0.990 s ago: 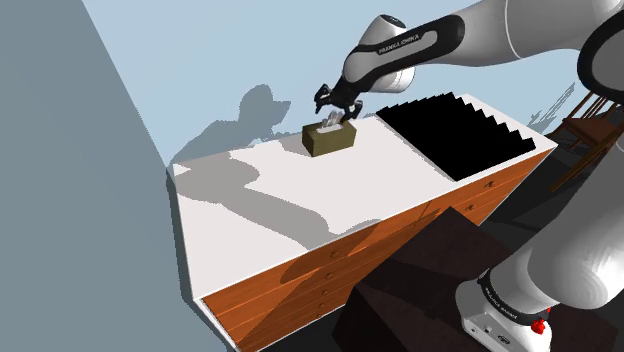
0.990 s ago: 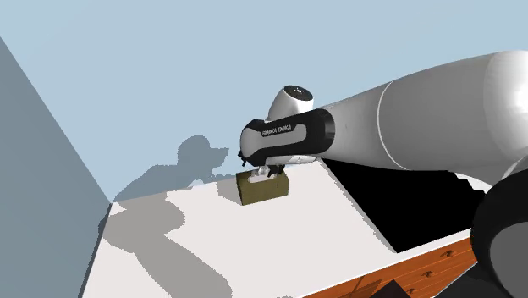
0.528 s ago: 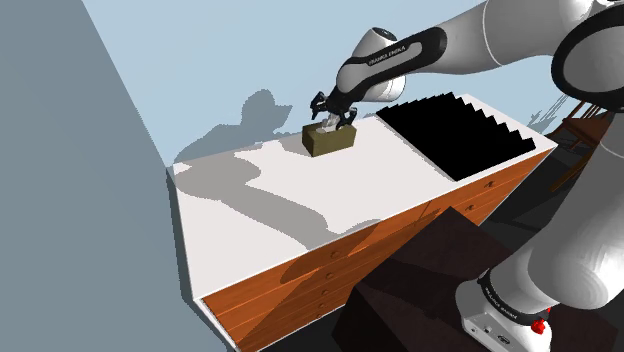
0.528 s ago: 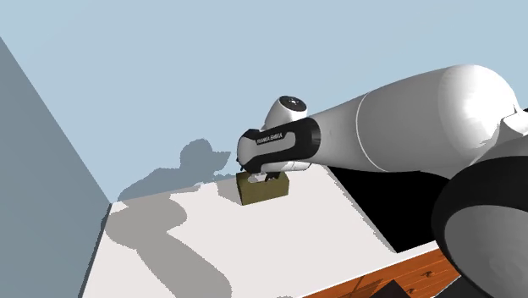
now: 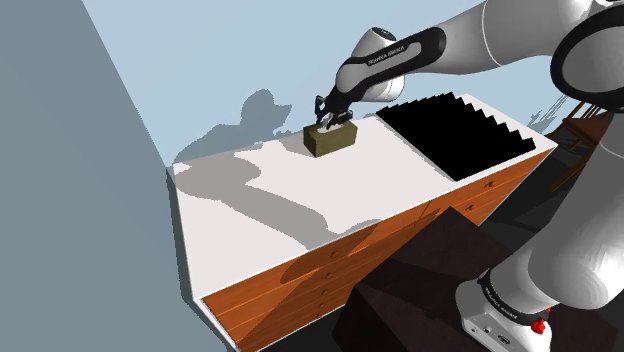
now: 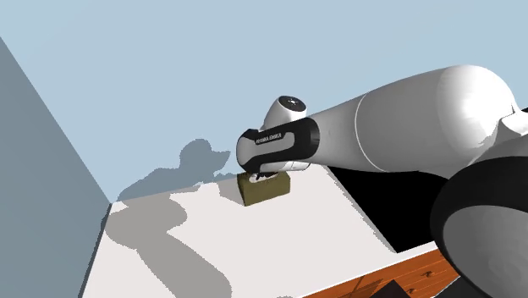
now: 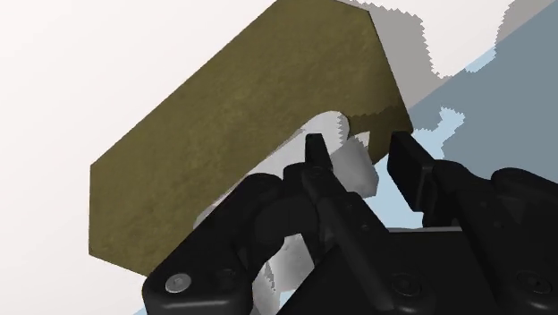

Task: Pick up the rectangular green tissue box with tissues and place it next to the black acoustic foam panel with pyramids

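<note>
Down it comes: a second ago the gripper (image 5: 335, 118) hung just above the tissue box (image 5: 331, 139), and now it has dropped right onto the box's top. The box itself hasn't budged.

Here's the worry. Seen from the wrist, the fingers (image 7: 315, 157) stand apart, one by the white tissue (image 7: 350, 161) poking out of the top, the other out past the box's end edge. Nothing is clamped yet, as far as I can see. If they close there, I'd guess they catch mostly tissue and a thin bit of the box's end. The sheet could slide out and leave the box behind, or a grip that far off-centre could let the box tip and swing on the lift.

The box (image 7: 241, 116) looks a dull olive green, plain and matte, long and rectangular, with flat faces and sharp corners. It should be light, so a nudge could move it.

It sits upright on the white dresser top (image 5: 290, 200), at the far edge close to the pale blue wall (image 5: 200, 60). The black foam panel (image 5: 455, 135) with its pyramid ridges lies just off to the shoulder view's right, near but not touching. That makes the carry short, and a tilted box could clip those ridges.
</note>
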Controlling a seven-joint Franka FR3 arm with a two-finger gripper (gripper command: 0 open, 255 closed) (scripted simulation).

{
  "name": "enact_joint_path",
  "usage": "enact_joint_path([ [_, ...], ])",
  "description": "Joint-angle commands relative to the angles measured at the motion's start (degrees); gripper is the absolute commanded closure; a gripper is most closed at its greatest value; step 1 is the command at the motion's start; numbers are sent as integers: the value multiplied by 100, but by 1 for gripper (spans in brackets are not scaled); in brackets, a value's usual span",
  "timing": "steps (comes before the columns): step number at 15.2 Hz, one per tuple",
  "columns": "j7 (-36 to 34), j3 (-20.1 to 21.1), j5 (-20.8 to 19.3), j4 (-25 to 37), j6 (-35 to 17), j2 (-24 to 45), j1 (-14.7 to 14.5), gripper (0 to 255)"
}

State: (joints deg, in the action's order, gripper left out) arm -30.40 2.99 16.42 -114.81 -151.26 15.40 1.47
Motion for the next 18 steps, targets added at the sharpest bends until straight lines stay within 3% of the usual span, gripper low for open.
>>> enact_joint_path([
  [1, 1, -9, -2, -13, 7, 11, 7, 255],
  [8, 1, -9, -2, -12, 7, 12, 7, 255],
  [18, -235, -84, -200, 259, 664, -384, -20, 255],
])
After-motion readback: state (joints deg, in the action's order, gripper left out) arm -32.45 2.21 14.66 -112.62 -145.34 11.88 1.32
